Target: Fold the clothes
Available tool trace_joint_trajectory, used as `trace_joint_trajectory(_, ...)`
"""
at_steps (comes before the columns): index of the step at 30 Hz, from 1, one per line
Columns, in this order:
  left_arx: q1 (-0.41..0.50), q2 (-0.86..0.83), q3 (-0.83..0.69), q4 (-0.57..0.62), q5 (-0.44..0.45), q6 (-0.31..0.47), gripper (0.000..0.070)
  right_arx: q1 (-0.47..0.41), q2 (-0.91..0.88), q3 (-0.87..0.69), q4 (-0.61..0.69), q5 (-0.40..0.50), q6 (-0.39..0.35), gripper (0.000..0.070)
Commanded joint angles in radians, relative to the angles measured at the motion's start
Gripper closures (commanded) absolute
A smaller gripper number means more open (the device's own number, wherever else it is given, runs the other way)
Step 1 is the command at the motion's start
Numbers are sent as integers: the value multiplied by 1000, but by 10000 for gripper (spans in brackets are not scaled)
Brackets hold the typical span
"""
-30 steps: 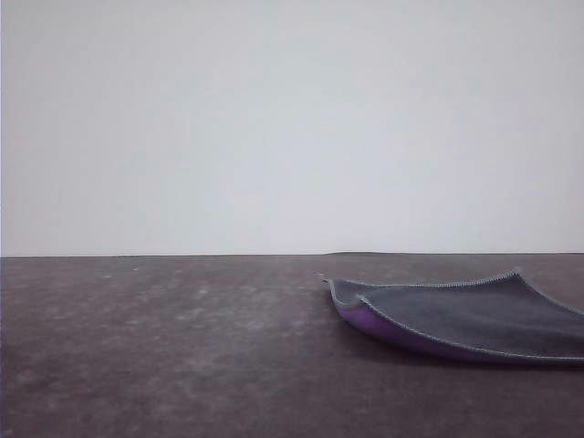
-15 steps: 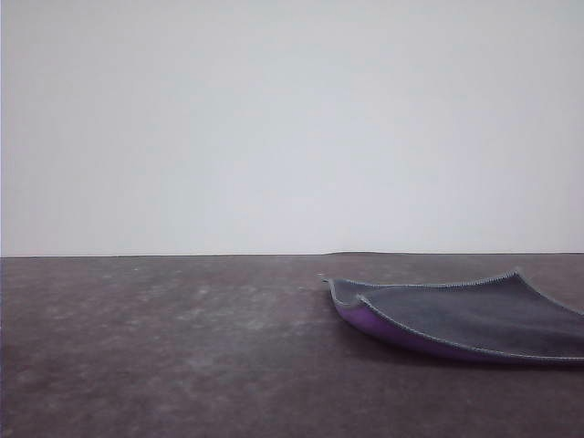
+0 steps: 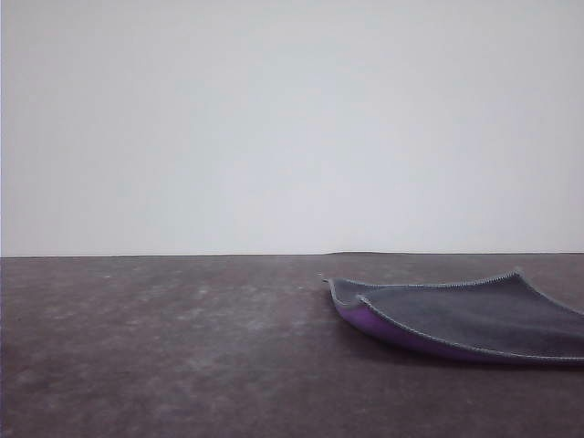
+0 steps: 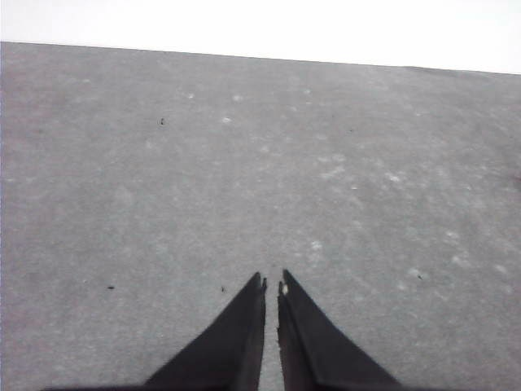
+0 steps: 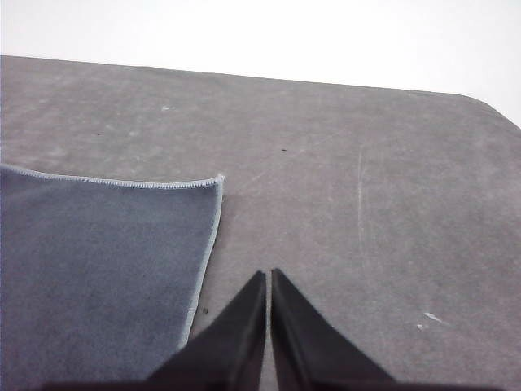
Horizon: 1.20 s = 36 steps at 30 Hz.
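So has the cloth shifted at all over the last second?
No. In the front view the cloth keeps the same place against the table's far edge, its curled corner unchanged.

A plain, pale grey-white wall (image 3: 292, 128) fills the upper half of the front view, flat and evenly lit. Below it runs a dark grey-brown desk (image 3: 164, 347), matte and mottled with faint pale scuffs, its far edge a straight line from nine to three o'clock

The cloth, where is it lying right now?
In the front view the cloth lies grey side up on the table's right side; the right gripper hovers just beside its edge.
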Motion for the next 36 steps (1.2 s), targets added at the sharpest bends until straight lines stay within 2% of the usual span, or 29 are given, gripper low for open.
trace_joint_trajectory(1,2,-1,-13,-6,0,-24,684,-2,0,-4,7,-1,14,697)
trace_joint_trajectory(5,2,-1,-13,-4,1,-98,684,-2,0,-4,6,-1,30,697)
trace_joint_trajectory(13,2,0,-13,-12,17,-115,685,-2,0,-3,7,-1,53,697)
trace_joint_trajectory(20,2,17,36,-12,14,-150,688,-2,4,37,2,-1,119,697)
trace_joint_trajectory(22,2,40,71,-8,7,-181,688,-2,16,66,4,1,149,697)
trace_joint_trajectory(25,2,100,142,-2,3,-225,688,-2,52,114,5,4,178,697)
trace_joint_trajectory(30,2,261,275,20,-5,-226,688,-2,178,224,13,26,212,697)
trace_joint_trajectory(36,-1,544,460,38,-2,-214,688,-2,411,410,8,15,239,697)
